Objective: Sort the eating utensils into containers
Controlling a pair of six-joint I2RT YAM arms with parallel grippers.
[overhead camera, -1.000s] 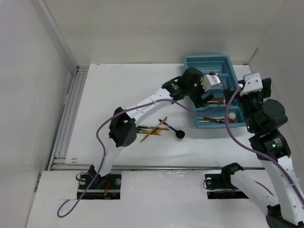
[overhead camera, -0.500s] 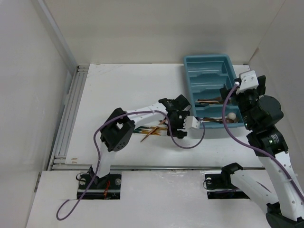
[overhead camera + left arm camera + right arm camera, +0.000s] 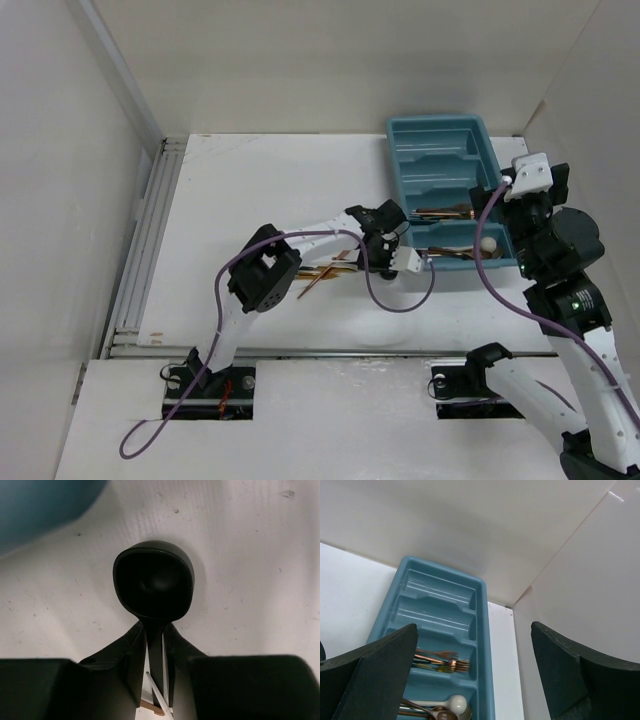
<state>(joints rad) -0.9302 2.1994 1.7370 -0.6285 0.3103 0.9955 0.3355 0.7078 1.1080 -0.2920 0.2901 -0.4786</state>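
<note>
Beside the near left corner of the rectangular teal-blue plastic cutlery tray (image 3: 440, 128), the left tool (image 3: 156, 630) is clamped on the thin handle of a black round-headed spoon (image 3: 153, 582). I cannot tell whether the spoon's bowl touches the white counter (image 3: 250, 180). Sorting looks partly done. Inside the tray, the two far compartments appear bare. The third holds copper and gold forks (image 3: 451, 665). The nearest holds a cream-white spoon (image 3: 451, 703) beside copper spoons (image 3: 440, 714). Left of the tray, a loose cluster of copper, gold and green-handled pieces (image 3: 320, 278) waits on the counter, partly hidden by the left arm. Over the tray's right side, the right tool (image 3: 474, 627) hangs with fingers wide apart, holding nothing.
</note>
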